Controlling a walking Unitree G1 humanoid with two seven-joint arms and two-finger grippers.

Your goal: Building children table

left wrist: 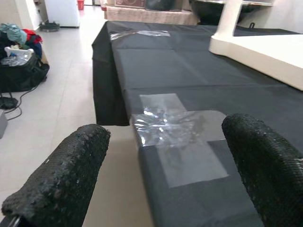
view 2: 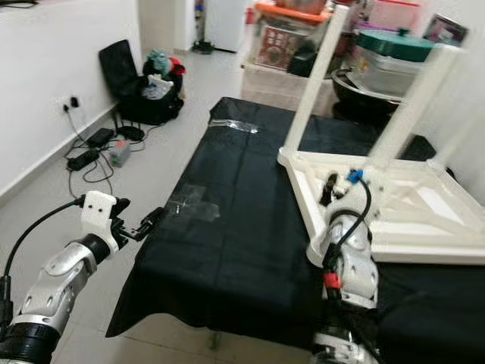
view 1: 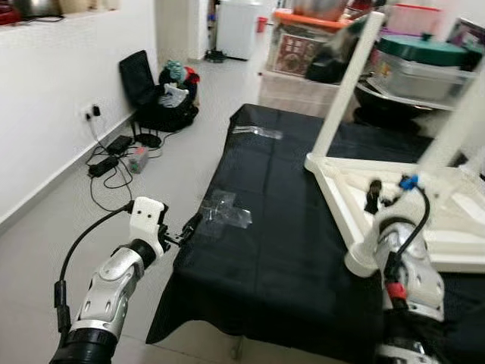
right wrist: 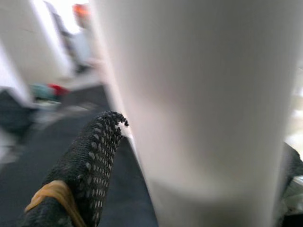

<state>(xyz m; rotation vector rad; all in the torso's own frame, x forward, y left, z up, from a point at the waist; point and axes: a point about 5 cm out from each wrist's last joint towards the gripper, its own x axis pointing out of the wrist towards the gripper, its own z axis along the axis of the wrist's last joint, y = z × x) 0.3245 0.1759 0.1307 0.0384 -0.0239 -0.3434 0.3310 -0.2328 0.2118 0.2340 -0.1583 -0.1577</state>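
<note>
A white children's table (view 1: 447, 220) lies upside down on the right part of a black-covered worktable (view 1: 280, 227). Two white legs (view 1: 348, 87) stand up from its far corners. My right gripper (view 1: 373, 196) is at the near left corner of the frame. In the right wrist view its black fingers (right wrist: 94, 161) flank a thick white table leg (right wrist: 199, 109) and press on it. My left gripper (view 1: 186, 227) hovers open at the left edge of the black cloth. In the left wrist view it faces a patch of clear tape (left wrist: 175, 137), with nothing between its fingers (left wrist: 71, 165).
A second strip of tape (view 1: 258, 132) lies at the cloth's far end. On the floor to the left are a black bag with clothes (view 1: 163, 95), cables and a power strip (view 1: 114, 159) by the white wall. Boxes and lidded pots (view 1: 420, 61) crowd the back right.
</note>
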